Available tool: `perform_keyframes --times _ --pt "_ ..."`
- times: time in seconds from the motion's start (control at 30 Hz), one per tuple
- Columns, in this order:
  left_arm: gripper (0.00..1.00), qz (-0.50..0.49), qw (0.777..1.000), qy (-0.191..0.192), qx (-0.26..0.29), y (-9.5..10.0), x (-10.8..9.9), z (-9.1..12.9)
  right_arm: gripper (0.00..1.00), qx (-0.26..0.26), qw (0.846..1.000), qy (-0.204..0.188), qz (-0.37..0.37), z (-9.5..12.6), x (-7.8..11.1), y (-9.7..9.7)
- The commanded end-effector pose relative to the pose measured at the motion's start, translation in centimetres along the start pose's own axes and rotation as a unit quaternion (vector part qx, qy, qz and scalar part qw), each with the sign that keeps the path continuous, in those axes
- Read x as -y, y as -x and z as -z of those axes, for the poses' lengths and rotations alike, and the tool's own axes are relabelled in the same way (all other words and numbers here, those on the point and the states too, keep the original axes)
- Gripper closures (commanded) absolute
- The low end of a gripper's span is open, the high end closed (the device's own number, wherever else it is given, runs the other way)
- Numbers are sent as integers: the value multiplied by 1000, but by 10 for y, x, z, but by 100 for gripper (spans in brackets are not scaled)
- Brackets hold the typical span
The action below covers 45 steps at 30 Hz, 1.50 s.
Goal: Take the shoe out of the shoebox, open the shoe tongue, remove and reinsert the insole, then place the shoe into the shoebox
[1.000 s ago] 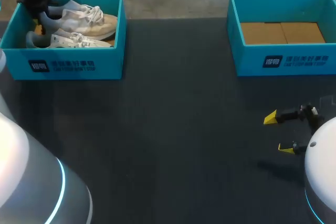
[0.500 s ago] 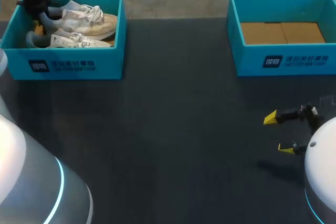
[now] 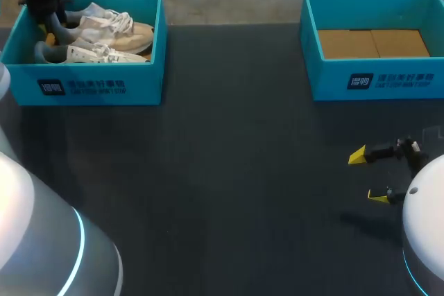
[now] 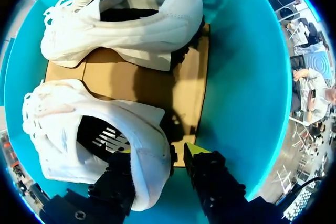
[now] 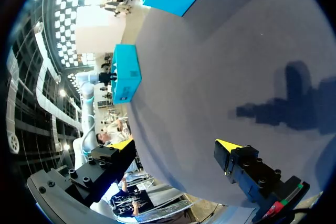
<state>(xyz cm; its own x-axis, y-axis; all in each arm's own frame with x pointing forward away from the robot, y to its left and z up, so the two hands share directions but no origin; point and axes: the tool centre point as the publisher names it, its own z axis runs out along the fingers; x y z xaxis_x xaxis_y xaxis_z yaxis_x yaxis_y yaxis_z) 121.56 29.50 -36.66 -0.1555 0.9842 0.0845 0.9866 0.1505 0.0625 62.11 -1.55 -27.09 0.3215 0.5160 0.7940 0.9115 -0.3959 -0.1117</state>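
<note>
Two white shoes lie in the teal left shoebox (image 3: 97, 84). The far shoe (image 3: 111, 27) stands upright and so does the near shoe (image 3: 90, 53). My left gripper (image 3: 46, 13) is down in the box at the far shoe's heel. In the left wrist view this shoe (image 4: 79, 124) has its heel wall between the fingers of the left gripper (image 4: 157, 153); a gap shows beside the outer finger (image 4: 202, 163), so it stands open. The other shoe (image 4: 131, 24) lies ahead. My right gripper (image 3: 368, 176) hovers open and empty over the table at the right.
A second teal shoebox (image 3: 374, 77) with a bare cardboard floor stands at the back right. The dark table (image 3: 229, 171) stretches between the two boxes. In the right wrist view the right gripper (image 5: 176, 145) sees the left shoebox (image 5: 126, 74) far ahead.
The left gripper's fingers have spread apart at the far shoe's heel, and the shoe has settled lower into the box. The right arm has not moved.
</note>
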Motion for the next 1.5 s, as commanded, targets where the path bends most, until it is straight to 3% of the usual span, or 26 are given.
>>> perform_keyframes --times 0.03,0.43,0.5,0.53,0.67,0.83,1.3,1.33,1.4,1.5 --pt "55 -3 1000 -2 2 -2 -3 7 0 0 1000 2 0 1 2 0" --pt "50 -23 1000 8 1 7 -1 18 0 0 1000 2 0 1 2 0" --pt "43 -24 1000 7 0 7 -1 17 0 0 1000 2 0 1 2 0" --pt "33 -25 1000 6 0 7 -1 17 0 0 1000 2 0 1 2 0" --pt "33 -27 1000 7 1 5 1 23 0 0 1000 2 0 1 2 0" --pt "20 -30 999 13 0 3 2 36 0 0 1000 2 0 1 2 0" --pt "18 -37 999 21 11 4 11 75 0 0 1000 2 0 1 2 0" --pt "15 -37 999 24 10 5 13 80 0 0 1000 2 0 1 2 0" --pt "0 -40 999 27 13 5 15 87 0 0 1000 2 0 1 2 0" --pt "0 -40 999 29 15 6 18 96 0 0 1000 2 0 1 2 0"
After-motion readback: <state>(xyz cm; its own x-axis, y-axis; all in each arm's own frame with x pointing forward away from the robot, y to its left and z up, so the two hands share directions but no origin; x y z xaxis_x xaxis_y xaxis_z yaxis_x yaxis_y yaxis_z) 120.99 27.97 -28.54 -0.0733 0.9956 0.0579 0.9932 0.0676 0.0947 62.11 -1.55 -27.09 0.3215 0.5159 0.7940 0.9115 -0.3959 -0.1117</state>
